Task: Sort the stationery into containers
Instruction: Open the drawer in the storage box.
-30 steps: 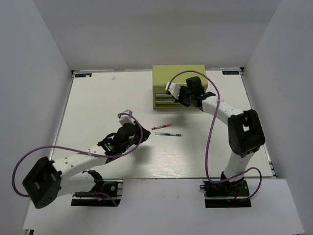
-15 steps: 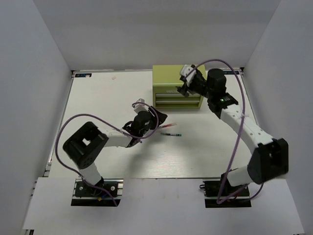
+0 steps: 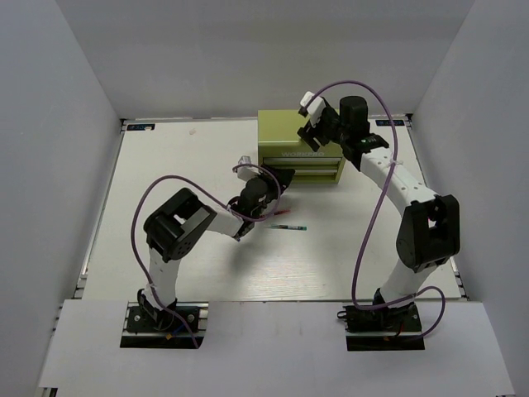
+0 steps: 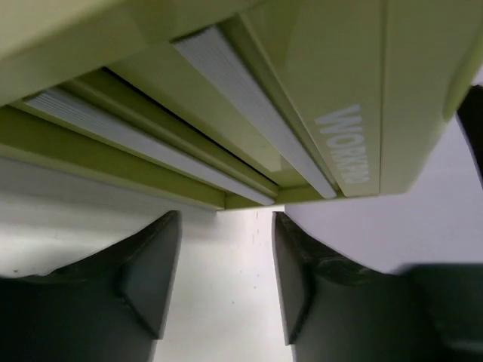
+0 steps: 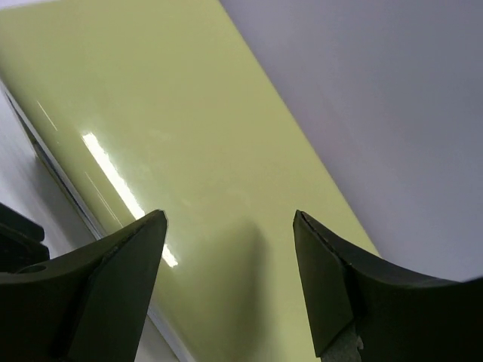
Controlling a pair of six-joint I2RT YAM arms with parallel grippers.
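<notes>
White table point(image 3: 165, 207) holds the tool chest point(image 3: 281, 124). Its drawers point(image 4: 249, 113) sit just ahead of the left gripper point(image 4: 225, 234), whose jaws are parted and empty, probably to open one. The right gripper point(image 5: 228, 222) gapes wide over the lid point(image 5: 189, 113).

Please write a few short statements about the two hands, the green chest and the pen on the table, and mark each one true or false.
1. The right hand is above the flat top of the green chest, open and empty. True.
2. The left hand holds a pen. False: its fingers stand apart with nothing between them, pointing at the chest's front.
3. Neither drawer of the chest is pulled out. True.
4. The green pen lies on top of the chest. False: it lies on the table, in front of the chest.
5. The chest stands at the near edge, between the arm bases. False: it stands at the far edge.
</notes>
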